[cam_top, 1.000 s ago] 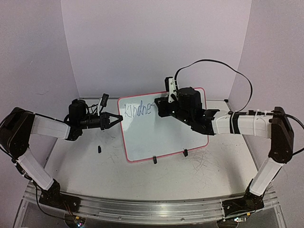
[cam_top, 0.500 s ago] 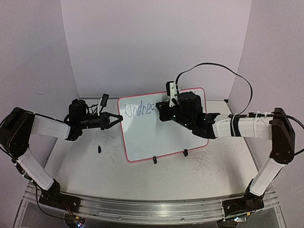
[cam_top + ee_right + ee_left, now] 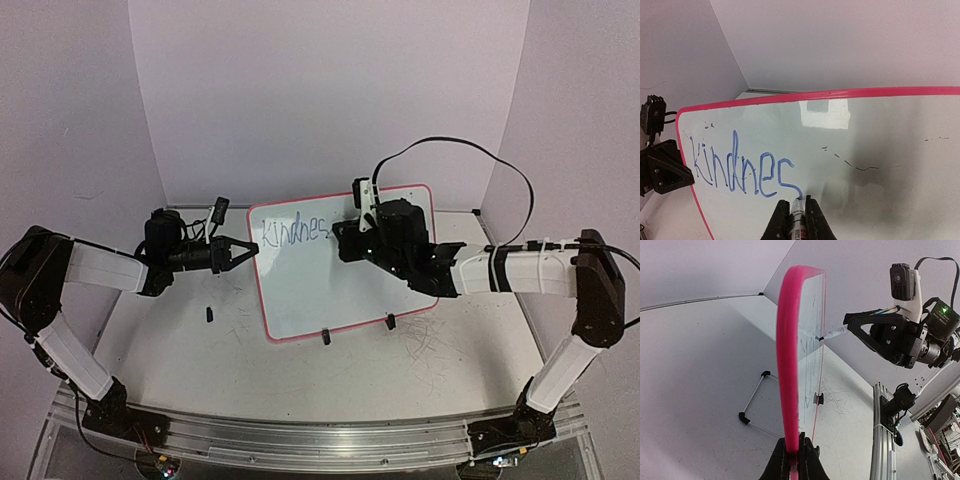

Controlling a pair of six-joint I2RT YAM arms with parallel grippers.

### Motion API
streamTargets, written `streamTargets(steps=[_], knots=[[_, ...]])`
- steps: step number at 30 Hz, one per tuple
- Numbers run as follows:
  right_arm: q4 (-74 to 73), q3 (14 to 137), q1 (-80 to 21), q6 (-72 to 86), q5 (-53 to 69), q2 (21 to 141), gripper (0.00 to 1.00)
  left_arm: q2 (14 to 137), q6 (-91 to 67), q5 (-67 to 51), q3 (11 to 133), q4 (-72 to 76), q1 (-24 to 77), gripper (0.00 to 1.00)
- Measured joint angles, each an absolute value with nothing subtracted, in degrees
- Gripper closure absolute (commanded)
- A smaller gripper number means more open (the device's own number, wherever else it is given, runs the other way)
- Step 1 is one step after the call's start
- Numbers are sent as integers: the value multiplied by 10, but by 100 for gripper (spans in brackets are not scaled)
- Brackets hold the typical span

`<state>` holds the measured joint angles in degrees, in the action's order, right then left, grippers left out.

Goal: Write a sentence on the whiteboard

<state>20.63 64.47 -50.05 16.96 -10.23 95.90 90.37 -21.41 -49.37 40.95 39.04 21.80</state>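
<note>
The left gripper (image 3: 243, 252) is clamped tight on the pink-red frame of the whiteboard (image 3: 320, 290), pinching the board's left edge. In the left wrist view, its fingers (image 3: 781, 460) close on either side of the frame's thick rim (image 3: 787, 365). The board stands on the desk (image 3: 350, 385), leaning back a little. Its two black clip feet (image 3: 325, 336) rest on the desk along the lower edge, to the right of this gripper.

The right gripper (image 3: 348, 232) is closed around a marker (image 3: 798, 216). The marker sticks out between its fingers (image 3: 781, 220), and its tip touches the white surface just ahead of them. This gripper sits at the upper middle of the board, well apart from the left gripper.

The sentence (image 3: 745, 172) is in thin blue handwriting and reads "Kindnes". It runs from near the left gripper's side of the board to the marker tip, where the last stroke of the "s" ends. To the right of the tip the board shows only a few faint grey marks (image 3: 857, 165).

A black cable (image 3: 480, 152) loops above the right arm. A small black piece (image 3: 209, 314) lies on the desk below the left gripper.
</note>
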Motion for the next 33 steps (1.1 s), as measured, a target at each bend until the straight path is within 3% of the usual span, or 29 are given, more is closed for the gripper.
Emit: streamTargets(steps=[15,33], knots=[[199,690,-507,174,-87,986,100,904,-214,-493,409,390,218,100],[214,643,-462,157,-49,921,100,904,-212,-496,410,390,218,100]])
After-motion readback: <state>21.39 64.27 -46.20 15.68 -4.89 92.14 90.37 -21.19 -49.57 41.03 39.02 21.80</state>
